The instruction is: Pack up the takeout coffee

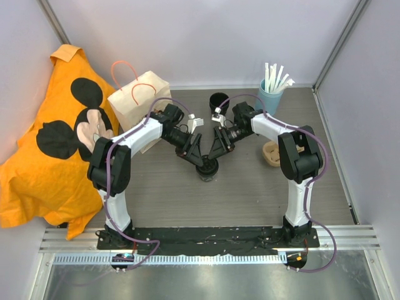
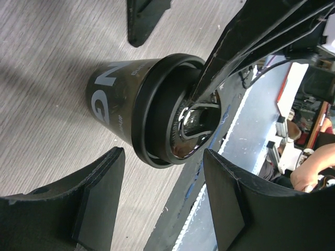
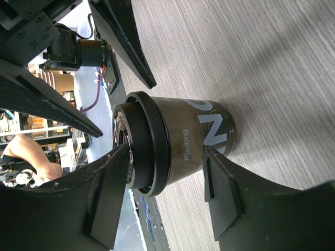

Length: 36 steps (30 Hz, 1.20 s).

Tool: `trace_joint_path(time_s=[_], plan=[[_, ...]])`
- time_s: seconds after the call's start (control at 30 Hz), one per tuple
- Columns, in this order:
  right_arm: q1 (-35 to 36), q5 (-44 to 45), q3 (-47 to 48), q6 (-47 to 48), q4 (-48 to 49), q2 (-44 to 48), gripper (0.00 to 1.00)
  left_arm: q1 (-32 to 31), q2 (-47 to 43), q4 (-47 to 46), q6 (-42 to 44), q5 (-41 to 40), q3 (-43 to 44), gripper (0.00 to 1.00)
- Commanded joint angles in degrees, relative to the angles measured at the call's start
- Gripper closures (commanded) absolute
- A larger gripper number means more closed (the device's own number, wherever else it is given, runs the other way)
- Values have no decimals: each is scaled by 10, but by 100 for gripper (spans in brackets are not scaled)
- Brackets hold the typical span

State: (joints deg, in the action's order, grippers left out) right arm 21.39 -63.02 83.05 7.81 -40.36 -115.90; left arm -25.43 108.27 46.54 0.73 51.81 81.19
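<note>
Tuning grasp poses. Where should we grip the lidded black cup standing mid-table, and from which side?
Probably the cup wall just under the lid, pinched across its width, coming in level from the near side. It stands upright, and the overhanging lid rim should stop it slipping.

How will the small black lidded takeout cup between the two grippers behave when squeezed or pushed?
The small black lidded takeout cup narrows toward its base, so a push near the lid would probably tip it. Its glossy wall may slip or dent under hard squeezing. Its lid hides any contents.
</note>
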Motion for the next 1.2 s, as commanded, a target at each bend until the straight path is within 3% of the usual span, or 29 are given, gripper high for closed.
trace_joint_path(time_s=[0.0,0.73,1.17], plan=[[6,-18,17,8,9,-4,38,-6,-4,13,11,-26,6,35],[11,-26,-17,15,10,-23,60,-20,9,14,10,-123,6,36],[15,7,-68,37,19,-35,59,-30,12,18,12,-148,8,37]])
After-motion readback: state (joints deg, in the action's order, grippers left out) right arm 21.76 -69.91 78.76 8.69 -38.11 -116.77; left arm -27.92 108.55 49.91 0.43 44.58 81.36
